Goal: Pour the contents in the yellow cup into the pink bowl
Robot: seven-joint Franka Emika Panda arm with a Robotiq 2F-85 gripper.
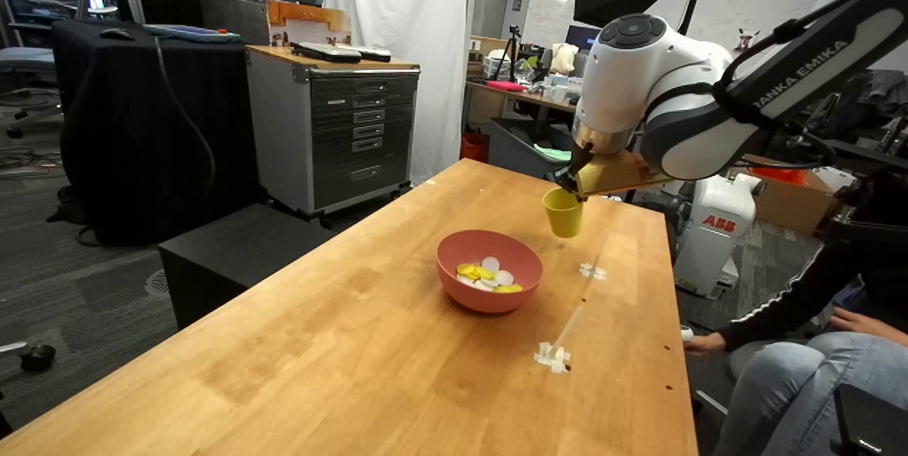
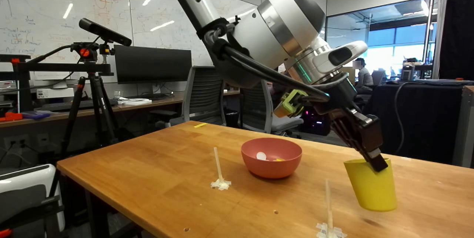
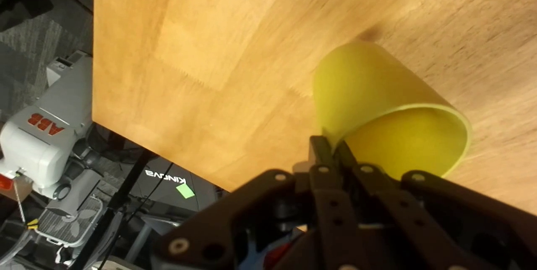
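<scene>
The pink bowl (image 1: 461, 294) stands upright on the wooden table; it also shows in an exterior view (image 2: 272, 166). The contents (image 1: 486, 274), yellow and whitish round pieces, lie in the bowl; a few show over its rim in an exterior view (image 2: 261, 156). My gripper (image 3: 331, 146) is shut on the rim of the yellow cup (image 3: 365, 87), one finger inside and one outside. The cup, slightly tilted, hangs a little above the table, apart from the bowl, in both exterior views (image 1: 565, 216) (image 2: 373, 188). Its visible inside is bare yellow; its bottom is hidden.
Two thin upright sticks are taped to the wooden table (image 1: 340, 342): one stick (image 2: 218, 166) near the bowl, another stick (image 2: 328, 208) near the cup. A seated person (image 1: 801, 371) and a white ABB robot (image 1: 720, 229) are beyond the table edge.
</scene>
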